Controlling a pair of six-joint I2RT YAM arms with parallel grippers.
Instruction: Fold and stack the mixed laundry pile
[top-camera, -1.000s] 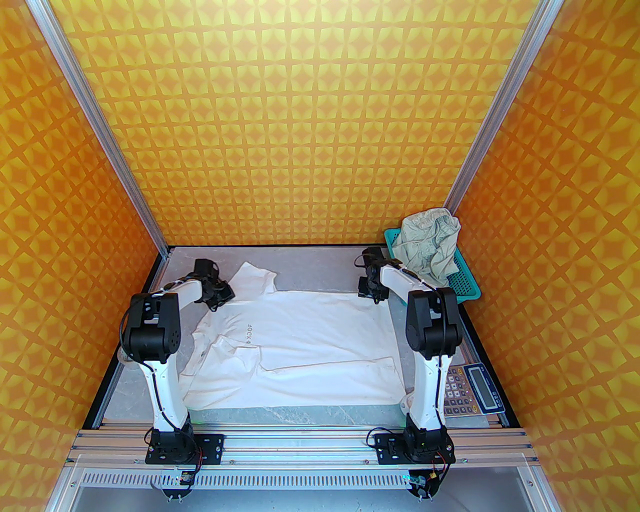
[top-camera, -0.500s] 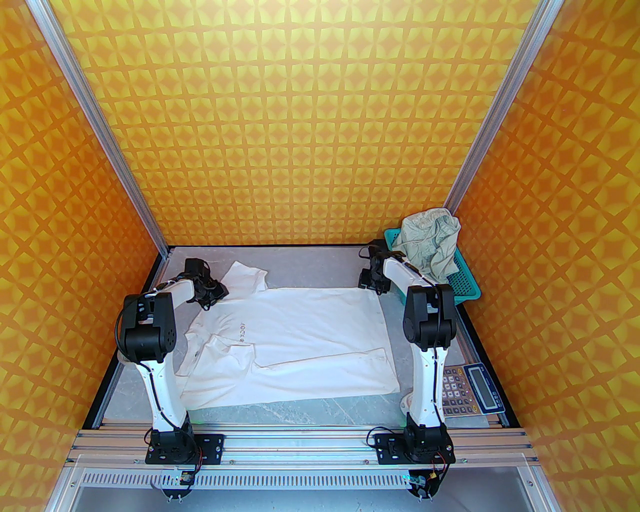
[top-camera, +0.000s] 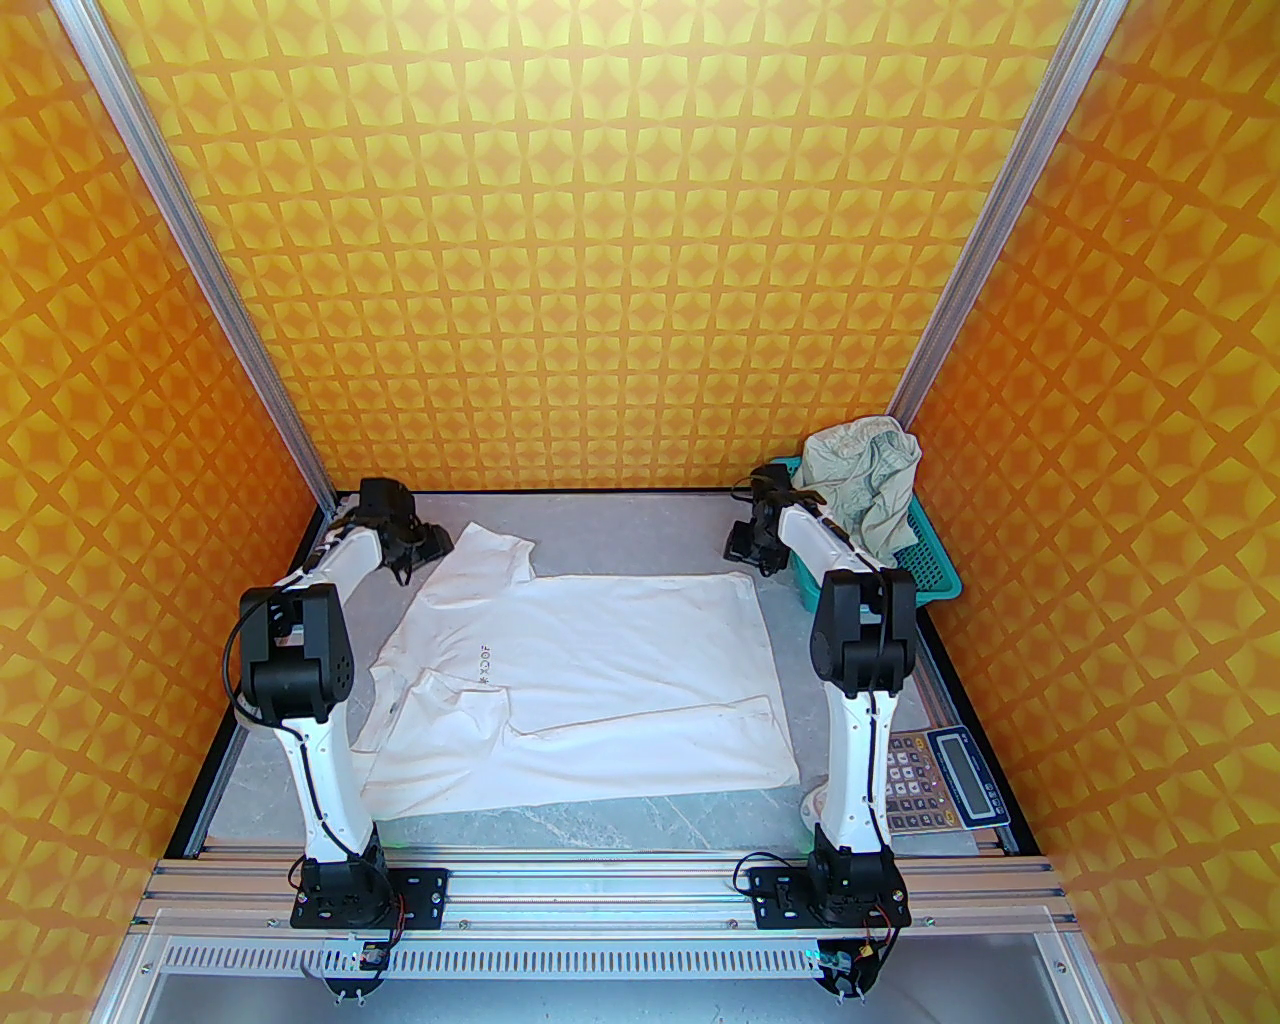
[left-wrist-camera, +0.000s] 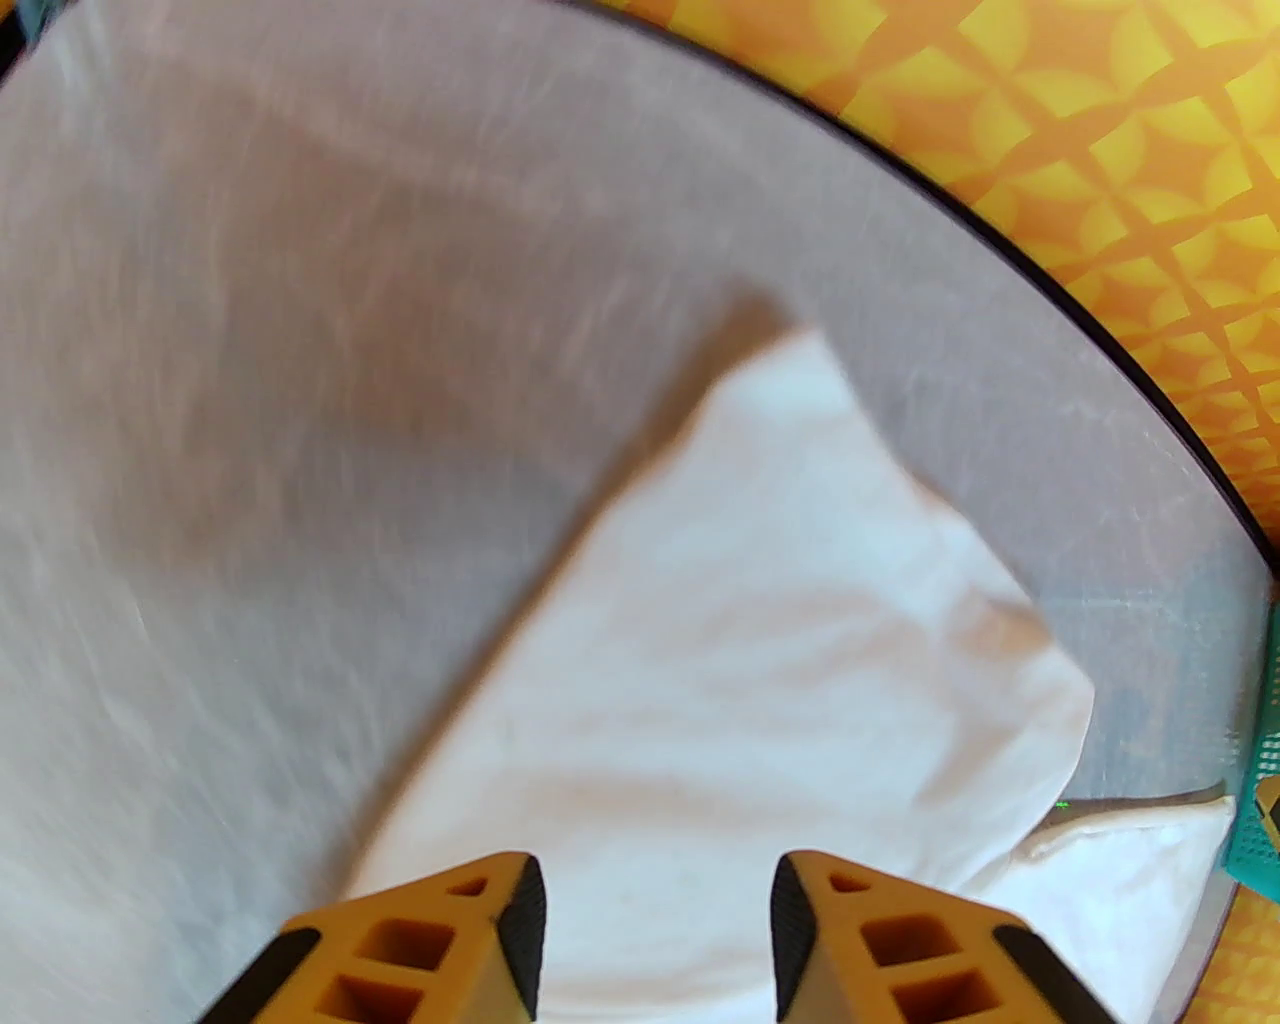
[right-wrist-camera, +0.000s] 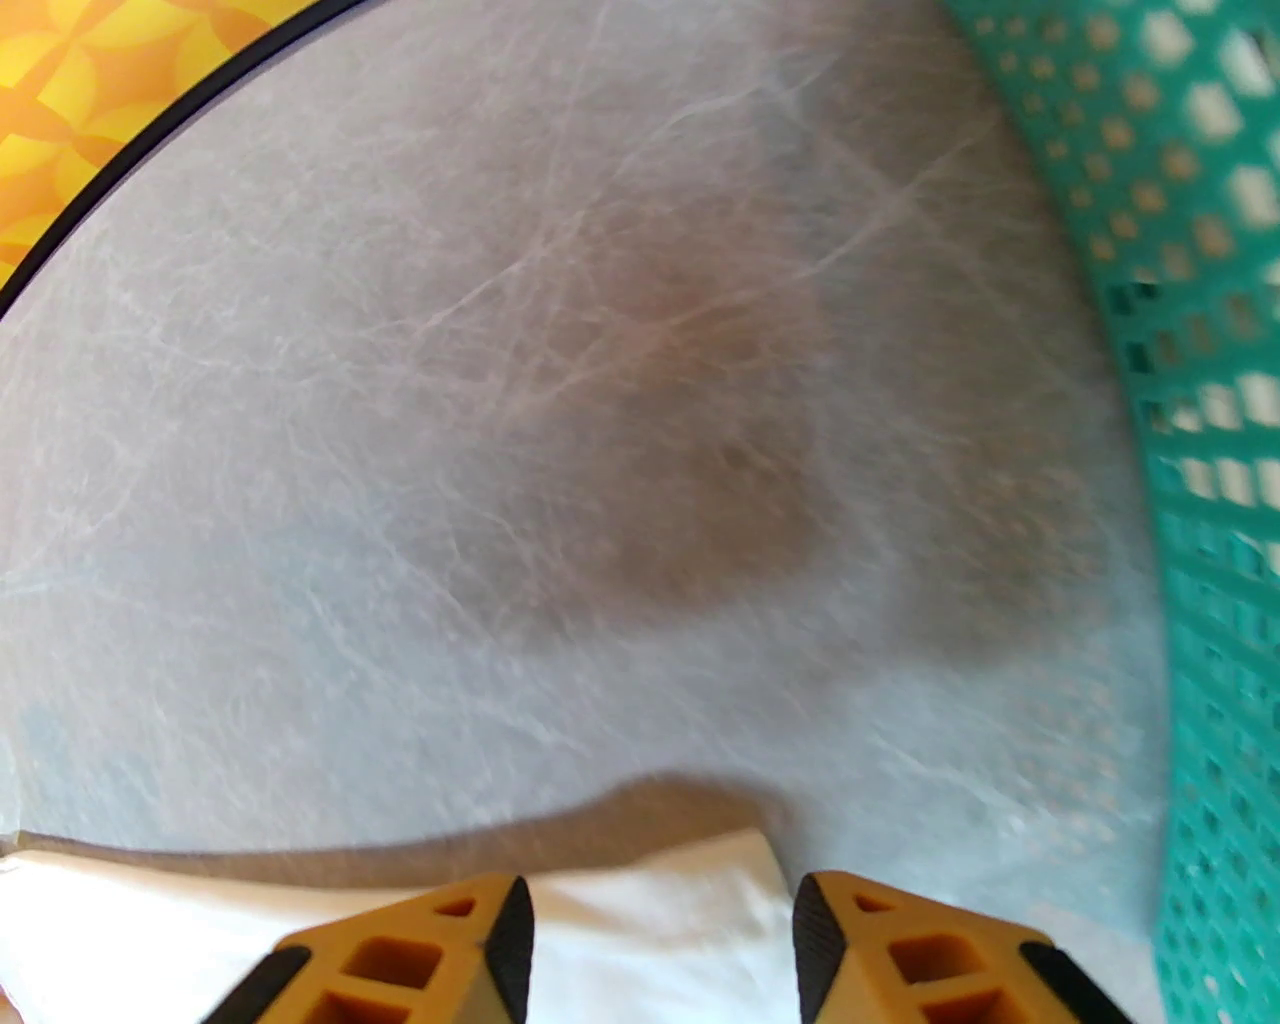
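Hovering with left fingers (left-wrist-camera: 525, 940) parted above the shirt (top-camera: 600, 660) at upper left and right fingers (right-wrist-camera: 510, 950) parted by its upper-right corner, apparently gripping nothing; presenting the shirt flat on the table (top-camera: 620, 515) for folding, parking the shorts (top-camera: 860, 480) heaped in the basket (top-camera: 935, 580), right.

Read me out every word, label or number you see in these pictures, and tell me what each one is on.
"XDOF", with a small mark before it, running sideways in dark lettering on the white T-shirt.
Calculator at the table's right edge: key labels and display too small to read.
No other text is legible.
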